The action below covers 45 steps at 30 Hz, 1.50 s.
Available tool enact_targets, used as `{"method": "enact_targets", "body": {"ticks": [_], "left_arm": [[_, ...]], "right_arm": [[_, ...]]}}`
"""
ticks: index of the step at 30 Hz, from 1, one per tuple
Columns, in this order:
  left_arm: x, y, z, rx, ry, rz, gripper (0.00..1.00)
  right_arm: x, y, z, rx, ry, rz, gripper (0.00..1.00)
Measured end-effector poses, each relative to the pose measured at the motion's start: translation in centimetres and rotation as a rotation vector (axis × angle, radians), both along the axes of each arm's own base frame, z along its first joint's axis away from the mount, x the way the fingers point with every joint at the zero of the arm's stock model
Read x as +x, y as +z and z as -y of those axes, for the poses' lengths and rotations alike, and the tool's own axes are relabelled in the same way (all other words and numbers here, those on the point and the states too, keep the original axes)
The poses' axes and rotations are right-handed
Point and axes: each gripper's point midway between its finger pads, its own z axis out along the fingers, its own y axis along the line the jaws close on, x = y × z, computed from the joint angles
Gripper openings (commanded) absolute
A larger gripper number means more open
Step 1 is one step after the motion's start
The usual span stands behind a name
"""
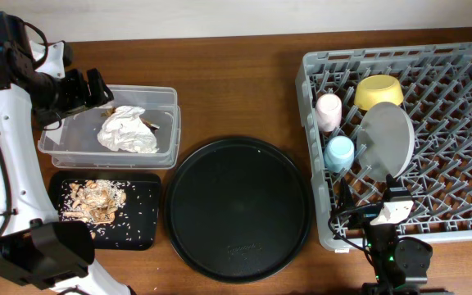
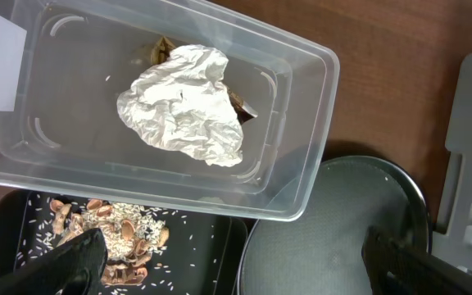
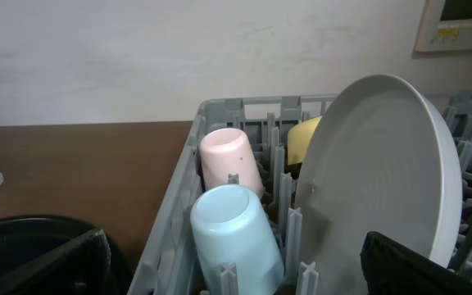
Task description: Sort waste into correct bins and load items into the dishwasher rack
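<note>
Brown wood tabletop (image 1: 236, 82), pale wall behind. Landmark: large round black tray (image 1: 236, 209), centre, bare.

- Left of it, toward the wall: clear tub (image 1: 80, 135) holding the crumpled foil (image 1: 127, 131), with the brown-gold wrapper (image 2: 161, 51) peeking out beneath.
- Directly left of it: shallow black tray (image 1: 142, 221) with the food scraps (image 1: 95, 199).
- Right of it: dishwasher rack (image 1: 465, 180) with pink cup (image 1: 329, 112), blue cup (image 1: 339, 153), yellow bowl (image 1: 378, 92), and grey plate (image 1: 386, 139) propped on edge in the pegs.
- Chopsticks: cannot make them out.

Left gripper (image 1: 88, 88) hangs above the tub's far-left corner, fingers spread wide, empty. Right gripper (image 1: 393, 197) sits at the rack's near edge, just right of the round tray, fingers apart, empty.

Judgement: sorting looks essentially complete; the step in hand is likely clearing out. Raise the left arm straight up before swinging, since the light tub could shift if its rim is clipped. Back the right arm away low and slow; the plate merely leans and may tip.
</note>
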Motion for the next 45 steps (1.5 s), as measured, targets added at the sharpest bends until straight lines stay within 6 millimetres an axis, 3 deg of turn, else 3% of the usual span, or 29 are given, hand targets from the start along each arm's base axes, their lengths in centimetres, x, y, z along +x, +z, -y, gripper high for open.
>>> {"method": "enact_targets", "body": {"ticks": [16,19,21,24,26,28,33,36,39,42,45], "left_arm": [[0.0,0.1,0.0,0.001,0.0,0.002,0.99],[-1.3,2.9,0.3,0.02,0.0,0.076,0.99],[-3.7,7.3,1.2,0.053,-0.006,0.195,0.99],[-7.7,12.6,3.9,0.094,-0.061,0.351,0.99],[-9.4,13.4,5.4,0.112,-0.1,0.41,0.99],[-8.8,13.8,6.3,0.129,-0.128,0.519,0.99],[-8.1,13.5,8.4,0.151,-0.181,0.939,0.99],[-10.0,12.3,9.0,0.173,-0.196,1.25,0.99],[-12.2,8.2,9.3,0.188,-0.202,1.385,0.99],[-14.0,2.3,9.5,0.187,-0.208,1.413,0.99],[-15.1,-1.5,9.3,0.199,-0.193,1.433,0.99]], "right_arm": [[0.0,0.0,0.0,0.0,0.0,0.0,0.99],[0.0,0.0,0.0,0.0,0.0,0.0,0.99],[0.0,0.0,0.0,0.0,0.0,0.0,0.99],[0.0,0.0,0.0,0.0,0.0,0.0,0.99],[0.0,0.0,0.0,0.0,0.0,0.0,0.99],[0.0,0.0,0.0,0.0,0.0,0.001,0.99],[0.0,0.0,0.0,0.0,0.0,0.001,0.99],[0.0,0.0,0.0,0.0,-0.001,0.001,0.99],[0.0,0.0,0.0,0.0,-0.001,0.0,0.99],[0.0,0.0,0.0,0.0,-0.001,0.0,0.99],[0.0,0.0,0.0,0.0,-0.001,0.0,0.99]]}}
